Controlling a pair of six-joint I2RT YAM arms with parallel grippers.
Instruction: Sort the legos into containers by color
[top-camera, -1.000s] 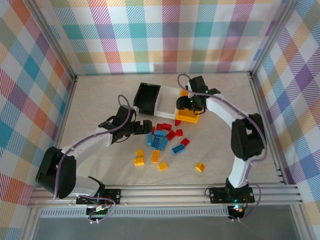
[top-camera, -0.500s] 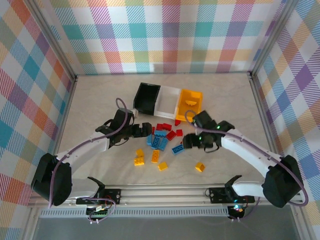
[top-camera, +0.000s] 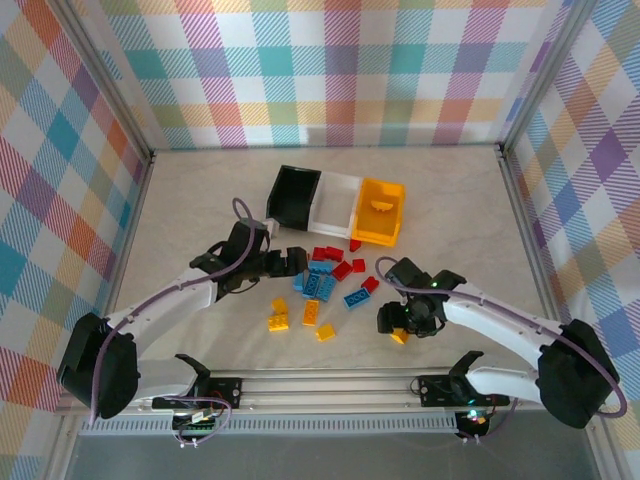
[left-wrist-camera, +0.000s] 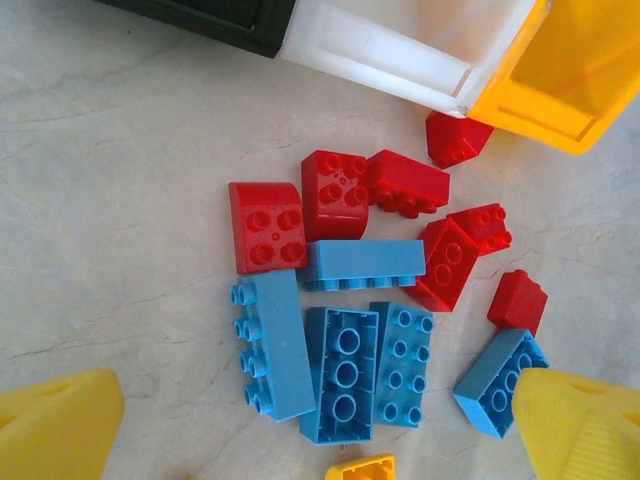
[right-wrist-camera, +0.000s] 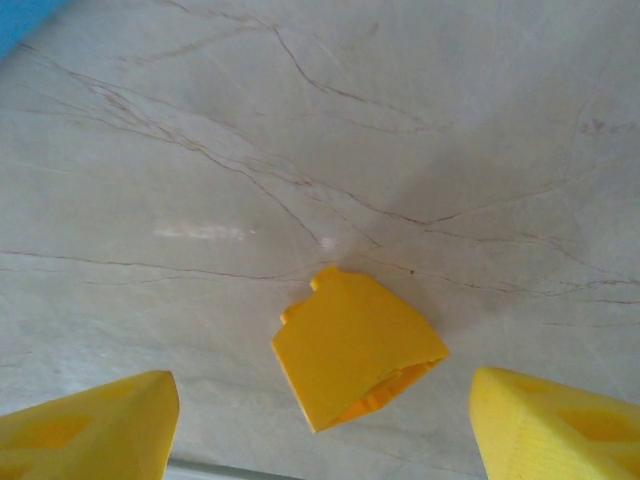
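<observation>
Black (top-camera: 297, 195), white (top-camera: 338, 200) and yellow-orange (top-camera: 378, 225) bins stand in a row at the back; a yellow brick (top-camera: 380, 203) lies in the yellow-orange bin. Red legos (top-camera: 330, 255) and blue legos (top-camera: 318, 282) are heaped in front of them. My left gripper (top-camera: 293, 260) is open at the heap's left edge, its fingers (left-wrist-camera: 55, 430) either side of the blue bricks (left-wrist-camera: 345, 375). My right gripper (top-camera: 398, 325) is open over a lone yellow brick (right-wrist-camera: 355, 345), which lies on its side between the fingers (right-wrist-camera: 560, 430), apart from both.
Four more yellow bricks (top-camera: 278, 318) (top-camera: 311, 311) (top-camera: 325, 332) lie near the front, left of centre. A blue brick (top-camera: 355, 298) and a red one (top-camera: 370, 284) sit between the two grippers. The aluminium rail (top-camera: 330, 380) runs along the near edge.
My right arm has swung from the yellow-orange bin down to the front right and now hangs over the lone yellow brick. The left gripper has barely shifted.
</observation>
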